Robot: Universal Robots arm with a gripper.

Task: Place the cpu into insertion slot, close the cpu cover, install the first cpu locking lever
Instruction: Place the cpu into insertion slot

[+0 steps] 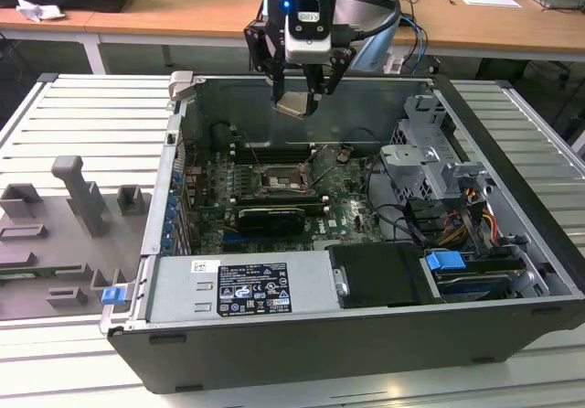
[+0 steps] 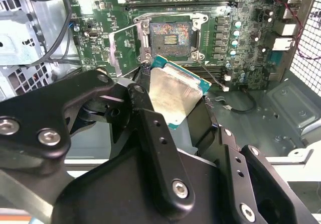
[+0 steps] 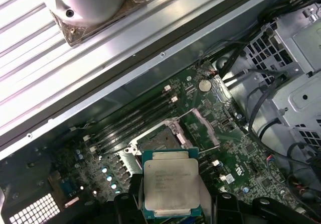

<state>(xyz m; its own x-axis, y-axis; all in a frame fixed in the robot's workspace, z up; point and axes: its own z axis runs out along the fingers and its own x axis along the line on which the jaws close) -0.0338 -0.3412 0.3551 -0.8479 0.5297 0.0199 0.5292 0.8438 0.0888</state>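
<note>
The cpu is gripped by the hand, high above the insertion slot.

Bright, even light on the ribbed table — the case interior sits dimmer (its walls shade it). In the second wrist view, glare whitens the cpu in my tool.

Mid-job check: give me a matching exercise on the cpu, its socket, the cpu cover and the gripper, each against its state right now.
1. small flat square silver-beige cpu
2. square motherboard socket
3. thin silvery-grey metal frame cpu cover
4. black gripper

a. swung open beside the socket
b. shut on the cpu
c. held aloft, not yet seated
d. empty, contacts showing

Pairs: 1-c, 2-d, 3-a, 4-b
</note>
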